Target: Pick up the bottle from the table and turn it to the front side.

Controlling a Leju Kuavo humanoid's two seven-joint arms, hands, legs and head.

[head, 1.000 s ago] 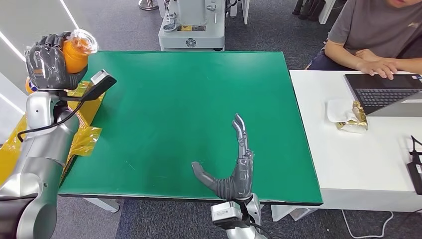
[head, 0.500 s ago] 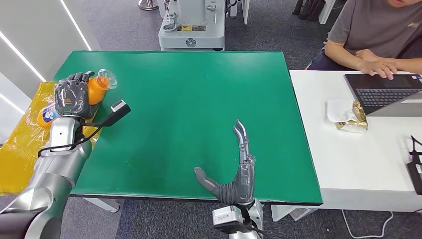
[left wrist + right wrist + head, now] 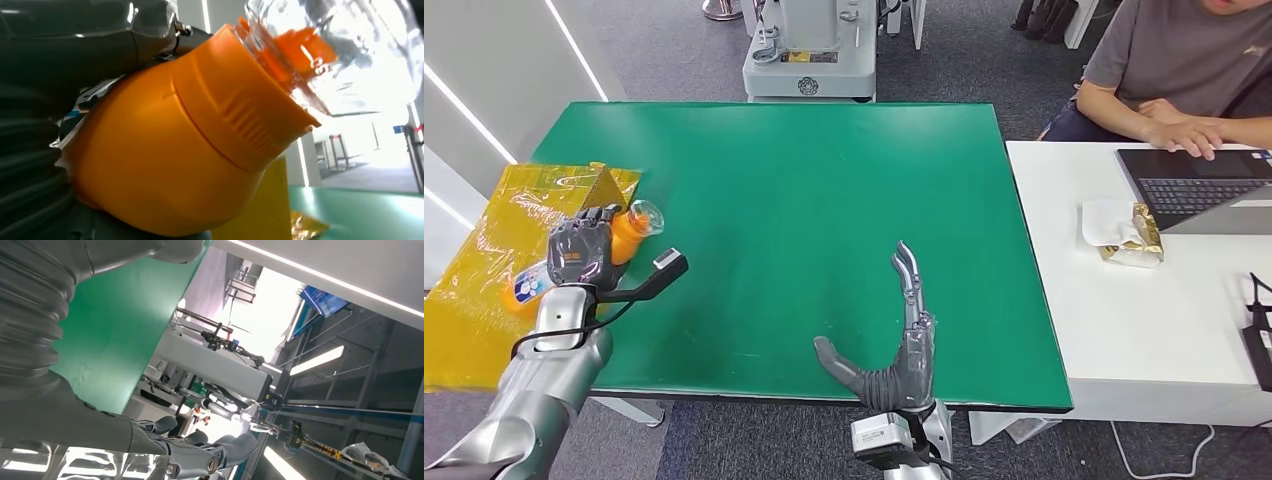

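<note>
The left hand [image 3: 582, 250] is wrapped around the orange bottle [image 3: 620, 232], fingers closed over its body, holding it tilted at the left edge of the green tabletop [image 3: 824, 200], clear cap [image 3: 648, 213] pointing inward over the green surface and the labelled end over the yellow crinkled sheet [image 3: 494, 260] beside the edge; in the left wrist view the bottle's orange shoulder [image 3: 165, 150] sits tight against the dark fingers [image 3: 75, 45], with the cap [image 3: 340, 50] beyond, so the grip looks secure; the step in hand seems to be the turn toward the front, and it would go best as a slow wrist roll with the fingers kept firm on the body rather than the cap, watching that the label comes round to face forward, though which way it faces now I cannot tell; the main risk is the smooth plastic slipping in the fingers as it rolls; the right hand [image 3: 894, 345] is held well above the near edge of the tabletop with its fingers spread and straight, thumb out, holding nothing; further off a person [image 3: 1184, 70] sits at a white desk [image 3: 1144, 330] with a laptop [image 3: 1194, 185]; against the picture half a second back, the left hand and bottle have come lower and nearer the robot, more of the yellow sheet now shows above them, and the right hand has not changed.
</note>
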